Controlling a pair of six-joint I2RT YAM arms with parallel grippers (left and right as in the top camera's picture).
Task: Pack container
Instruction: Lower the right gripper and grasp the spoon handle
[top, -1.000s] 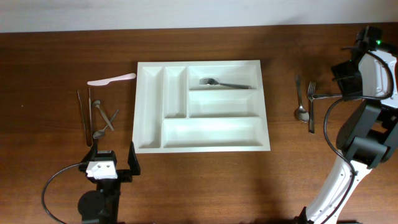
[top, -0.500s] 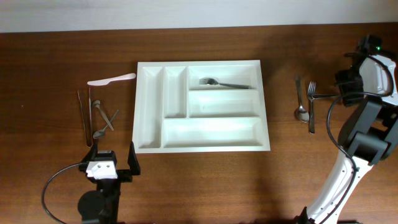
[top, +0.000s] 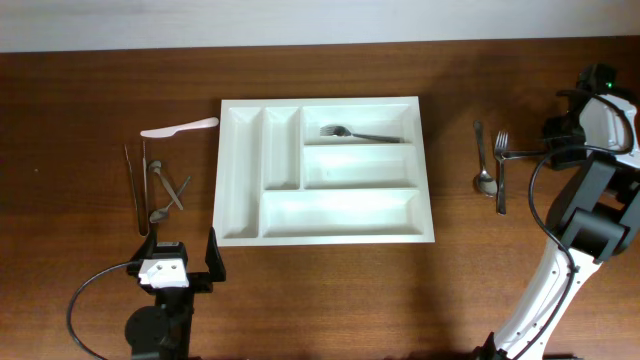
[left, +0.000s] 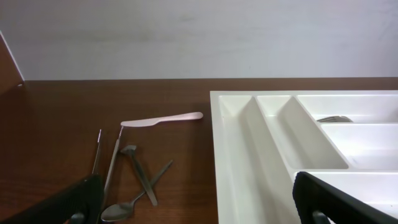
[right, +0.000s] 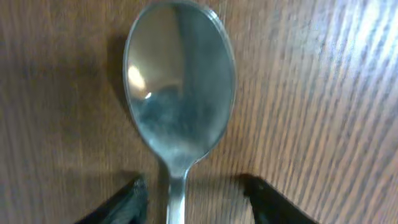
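Container (top: 330, 240) — long axis runs left-right.

White container (top: 340, 212), silver spoon (right: 179, 87), brown table (top: 80, 100)

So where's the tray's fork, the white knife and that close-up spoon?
fork (top: 368, 136), overhead view, on its handle.
white knife (left: 163, 119), left wrist view, on its middle.
spoon (right: 179, 93), right wrist view, on its bowl.

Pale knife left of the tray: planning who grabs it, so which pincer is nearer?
Left. The left pincer sits below the knife in the overhead view, same side of the container; the right pincer is beyond the container's opposite side.
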